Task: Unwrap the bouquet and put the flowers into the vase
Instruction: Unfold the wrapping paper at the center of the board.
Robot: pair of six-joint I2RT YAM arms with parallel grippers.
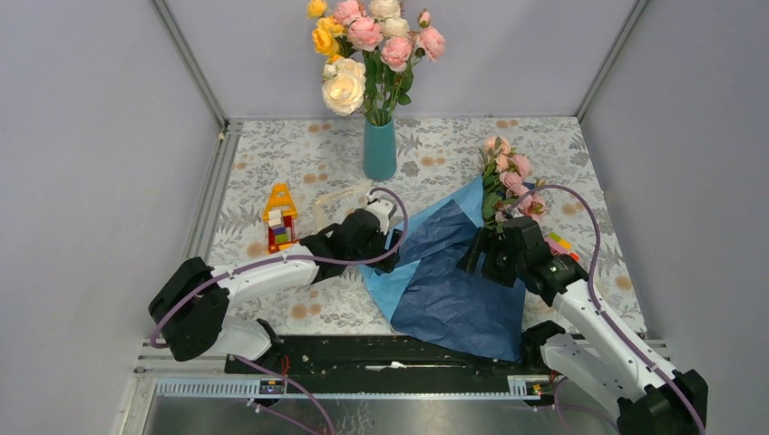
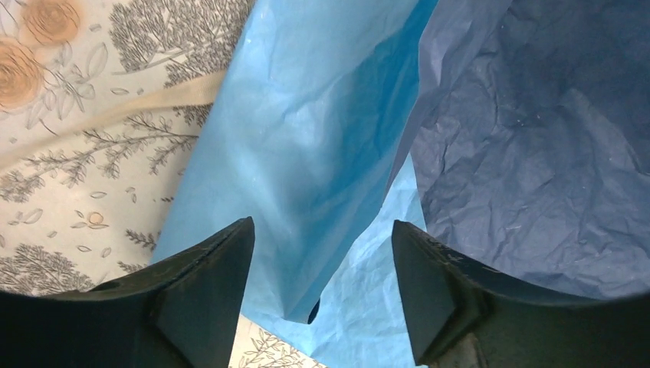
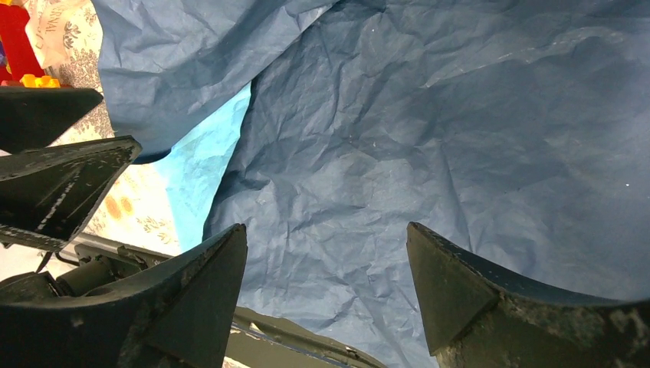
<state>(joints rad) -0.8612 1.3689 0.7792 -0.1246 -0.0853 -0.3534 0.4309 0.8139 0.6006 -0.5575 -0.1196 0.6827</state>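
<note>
So the left gripper (image 2: 322, 234) and right gripper (image 3: 326, 234) both sit open over the crinkled light-and-navy blue paper (image 1: 444, 290), gripping nothing. I'd pinch opposite edges and peel outward off the small pink roses (image 1: 510, 172).

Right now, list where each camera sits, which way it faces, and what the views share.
Top external: above and behind the bases, looking down on the table; shows left arm, left gripper, right arm, right gripper, paper, flowers, vase.
Left wrist: on the left arm, looking down between its open fingers at the paper's light-blue edge and the table.
Right wrist: on the right arm, looking down between its open fingers at the navy side.
Shared: all three see the paper.
</note>
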